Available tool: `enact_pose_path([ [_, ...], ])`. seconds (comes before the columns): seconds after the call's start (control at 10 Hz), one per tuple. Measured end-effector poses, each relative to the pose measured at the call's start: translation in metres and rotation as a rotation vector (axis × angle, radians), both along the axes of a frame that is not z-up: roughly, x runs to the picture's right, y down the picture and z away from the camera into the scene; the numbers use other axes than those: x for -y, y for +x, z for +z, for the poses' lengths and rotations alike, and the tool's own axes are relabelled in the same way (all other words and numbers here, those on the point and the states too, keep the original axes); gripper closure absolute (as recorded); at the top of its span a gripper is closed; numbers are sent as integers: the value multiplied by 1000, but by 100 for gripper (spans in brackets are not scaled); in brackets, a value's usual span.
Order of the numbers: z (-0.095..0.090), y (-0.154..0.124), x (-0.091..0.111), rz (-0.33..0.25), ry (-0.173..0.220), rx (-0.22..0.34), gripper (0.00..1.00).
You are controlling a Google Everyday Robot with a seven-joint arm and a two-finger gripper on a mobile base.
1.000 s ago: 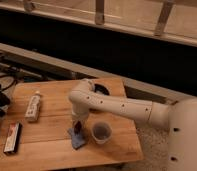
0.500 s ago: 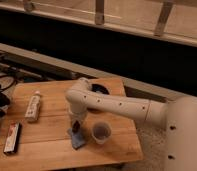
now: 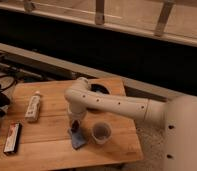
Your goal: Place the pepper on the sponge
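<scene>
The sponge [image 3: 78, 140] is a small flat blue pad lying on the wooden table [image 3: 47, 150], just left of the translucent cup. My gripper [image 3: 75, 125] points straight down over the sponge's far end, hanging from the white arm [image 3: 112, 104] that reaches in from the right. The pepper [image 3: 76, 127] shows as a small dark reddish shape at the gripper's tip, right at the sponge's upper edge. Whether it rests on the sponge or is still held I cannot tell.
A translucent cup [image 3: 101, 132] stands right of the sponge. A white labelled tube [image 3: 33, 106] lies at the left, and a dark-and-silver case [image 3: 12, 138] sits near the table's front left. A dark round object [image 3: 100, 90] is behind the arm.
The arm's elbow and the gripper have shifted slightly left and stay low over the sponge. The cup, tube and case have not moved.
</scene>
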State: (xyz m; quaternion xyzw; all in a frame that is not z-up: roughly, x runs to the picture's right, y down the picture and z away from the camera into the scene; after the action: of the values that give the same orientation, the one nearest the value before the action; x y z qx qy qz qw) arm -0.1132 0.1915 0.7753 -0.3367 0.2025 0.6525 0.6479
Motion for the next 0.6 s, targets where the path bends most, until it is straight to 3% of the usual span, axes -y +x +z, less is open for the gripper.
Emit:
enact_pose_path([
  [0.3,-1,0,1,1,2,5,70],
  [0.6,-1,-4,1,-6,2,7,58],
])
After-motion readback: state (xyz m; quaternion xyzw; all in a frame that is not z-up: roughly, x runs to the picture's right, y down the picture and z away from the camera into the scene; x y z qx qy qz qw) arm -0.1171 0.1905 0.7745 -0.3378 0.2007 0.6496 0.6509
